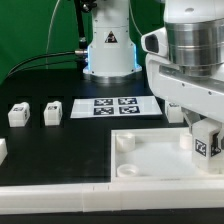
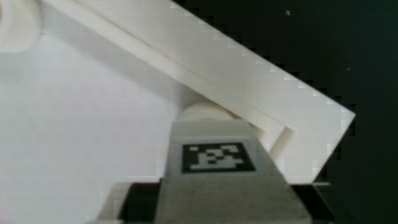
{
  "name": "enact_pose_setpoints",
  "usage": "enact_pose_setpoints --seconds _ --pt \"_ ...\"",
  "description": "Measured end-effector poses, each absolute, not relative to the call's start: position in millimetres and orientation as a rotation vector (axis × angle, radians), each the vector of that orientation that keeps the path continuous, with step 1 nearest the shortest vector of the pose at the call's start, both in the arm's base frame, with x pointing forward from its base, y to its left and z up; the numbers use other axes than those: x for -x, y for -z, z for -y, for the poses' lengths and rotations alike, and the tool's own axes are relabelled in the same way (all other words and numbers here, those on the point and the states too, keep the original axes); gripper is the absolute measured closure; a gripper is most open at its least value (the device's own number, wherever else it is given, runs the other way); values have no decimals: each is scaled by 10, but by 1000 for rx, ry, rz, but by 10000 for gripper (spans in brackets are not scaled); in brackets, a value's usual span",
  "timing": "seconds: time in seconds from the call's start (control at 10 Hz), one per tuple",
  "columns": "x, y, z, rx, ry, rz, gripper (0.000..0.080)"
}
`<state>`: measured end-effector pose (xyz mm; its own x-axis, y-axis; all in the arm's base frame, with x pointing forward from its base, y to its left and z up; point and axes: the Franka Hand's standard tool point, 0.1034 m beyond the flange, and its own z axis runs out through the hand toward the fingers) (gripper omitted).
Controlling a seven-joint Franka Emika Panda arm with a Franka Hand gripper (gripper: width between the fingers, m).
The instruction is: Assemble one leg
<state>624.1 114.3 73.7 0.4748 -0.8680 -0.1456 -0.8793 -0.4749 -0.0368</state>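
The black counter (image 1: 40, 150) ran out under a green backdrop. The marker board (image 1: 118, 105) lay near the arm's base, and the spare legs (image 1: 18, 115) sat well apart toward the exterior view's left. The pincer (image 1: 205, 128) was clamped on the leg (image 1: 207, 143), holding it upright in its socket at the exterior view's right side of the white panel (image 1: 150, 168).

The main risk, as I judged it, was a miss at the corner. If the leg sat off-centre, it could catch the panel's raised rim (image 2: 267, 85), tilt in the grip, or shove the unclamped panel across the counter. The wrist view showed only part of the socket at the leg's end, so alignment could not be confirmed.

The exterior view alone showed the wider layout: the spares, an open socket (image 1: 125, 142) at the panel's other far corner, and the arm's place over the panel. The wrist view alone showed the leg's tag (image 2: 217, 156) square-on and the rim just beyond it. Whether the leg was fully seated in the panel, I could not tell.
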Motion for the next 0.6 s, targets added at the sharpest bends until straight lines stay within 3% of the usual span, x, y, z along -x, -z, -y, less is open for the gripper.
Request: enact_pose_setpoints --seconds 0.1,0.2,0.4,0.6 --pt "-6239 -737 -1152 2580 -167 -1589 506" --pt "-6239 -737 -1153 2609 -163 -1538 421" --pt "-6232 -738 -1167 2640 -166 -1483 177" --pt "-6228 -745 -1182 2787 -152 -1167 155"
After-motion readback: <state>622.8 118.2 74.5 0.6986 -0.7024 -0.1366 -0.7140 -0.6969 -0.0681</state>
